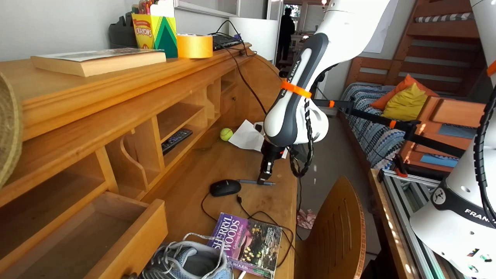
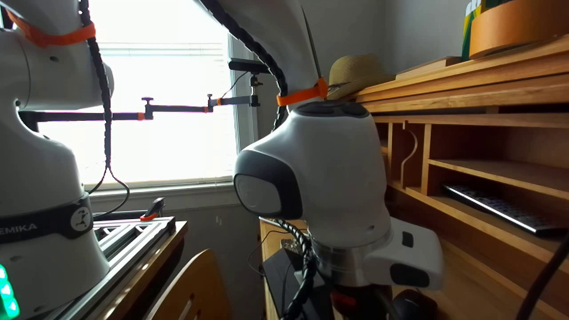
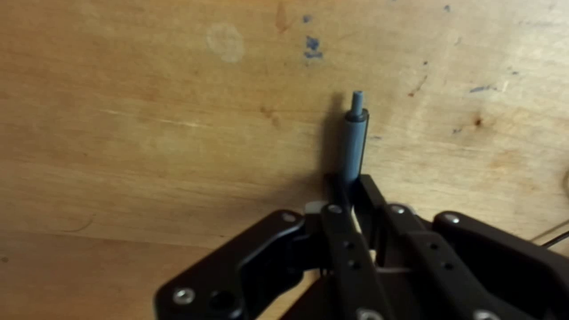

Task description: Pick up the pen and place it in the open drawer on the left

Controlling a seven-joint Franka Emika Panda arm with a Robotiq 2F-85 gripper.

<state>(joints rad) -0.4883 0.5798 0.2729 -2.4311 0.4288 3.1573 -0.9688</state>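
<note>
The pen (image 1: 247, 181) is slim and blue-grey. It lies at desk level beside the black mouse in an exterior view. In the wrist view the pen (image 3: 354, 144) points up the picture, its push-button end out past the fingertips. My gripper (image 1: 265, 180) is down at the desk over the pen. In the wrist view the fingertips (image 3: 348, 189) are closed around the pen's sides; its other part is hidden by the fingers. The open drawer (image 1: 133, 238), light-brown wood, is pulled out at lower left in an exterior view. The gripper shows below the arm in an exterior view.
A black mouse (image 1: 225, 188) lies beside the pen, with cables nearby. A purple book (image 1: 248, 242) and a grey shoe (image 1: 190, 261) lie near the drawer. Desk cubbyholes hold a remote (image 1: 177, 140). A tennis ball (image 1: 226, 134), white paper (image 1: 247, 135) and a chair (image 1: 337, 232) are around.
</note>
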